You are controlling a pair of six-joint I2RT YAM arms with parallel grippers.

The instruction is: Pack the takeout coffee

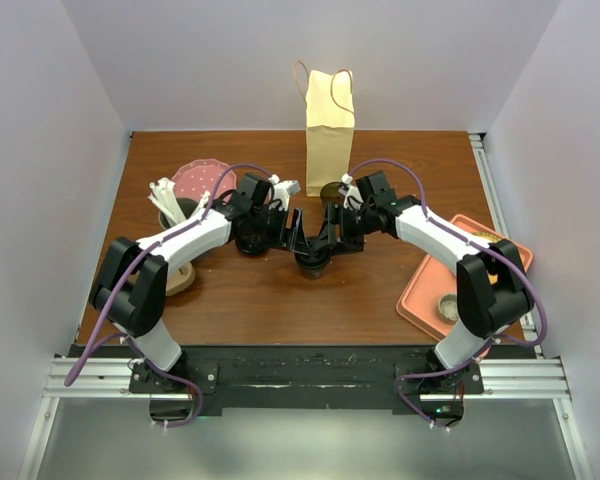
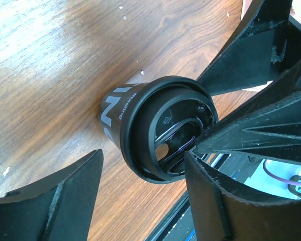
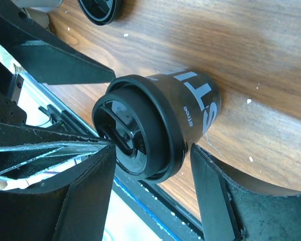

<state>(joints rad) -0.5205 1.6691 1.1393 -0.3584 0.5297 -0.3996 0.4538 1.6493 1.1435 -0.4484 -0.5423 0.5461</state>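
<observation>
One takeout coffee [image 1: 313,264] is shown upright at ctr of table [image 1: 250,300]. Two grippers are set about its lid: left gripper [image 2: 143,160] spread w/ clearance; right gripper [image 3: 153,150] spread, contact indeterminate. One paper bag [image 1: 330,130] is stood at far edge.

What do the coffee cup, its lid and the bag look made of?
Takeout coffee cup: likely paper, going by the matte dark wall with white print.
Lid: black plastic, with a smooth moulded rim, a sip recess and a slight sheen.
Bag: tan kraft paper by its look, with flat creased sides and thin cord handles.
</observation>
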